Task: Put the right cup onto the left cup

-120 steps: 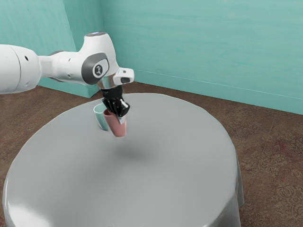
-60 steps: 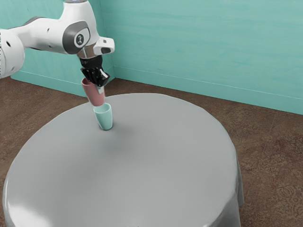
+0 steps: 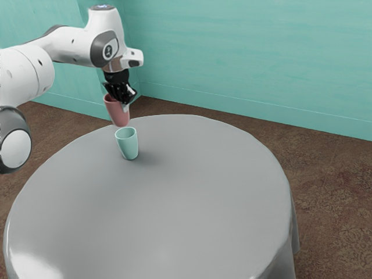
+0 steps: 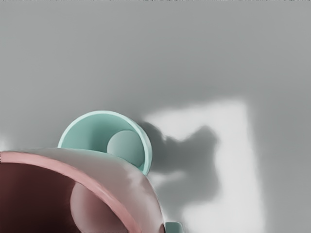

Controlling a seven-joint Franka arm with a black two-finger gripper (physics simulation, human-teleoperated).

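Note:
My gripper (image 3: 124, 102) is shut on the wall of the pink cup (image 3: 118, 115), holding it slightly tilted above the table. Just below it, the mint-green cup (image 3: 127, 144) stands upright on the table, its mouth uncovered in the exterior view. In the wrist view the pink cup (image 4: 141, 194) looms large at the lower edge and hides part of the green cup (image 4: 99, 130), whose open mouth and inner bottom can be seen beyond it. The two cups are apart.
A round table with a grey cloth (image 3: 174, 197) spreads below the arm. The shadow of hand and cup falls beside the green cup in the wrist view. Teal walls (image 3: 244, 52) rise behind the table, over a brown floor (image 3: 331, 174).
From in front of the green cup, the pink cup was raised and carried toward the exterior view's left, then slightly back right. It travelled with my gripper; the green cup stayed put.

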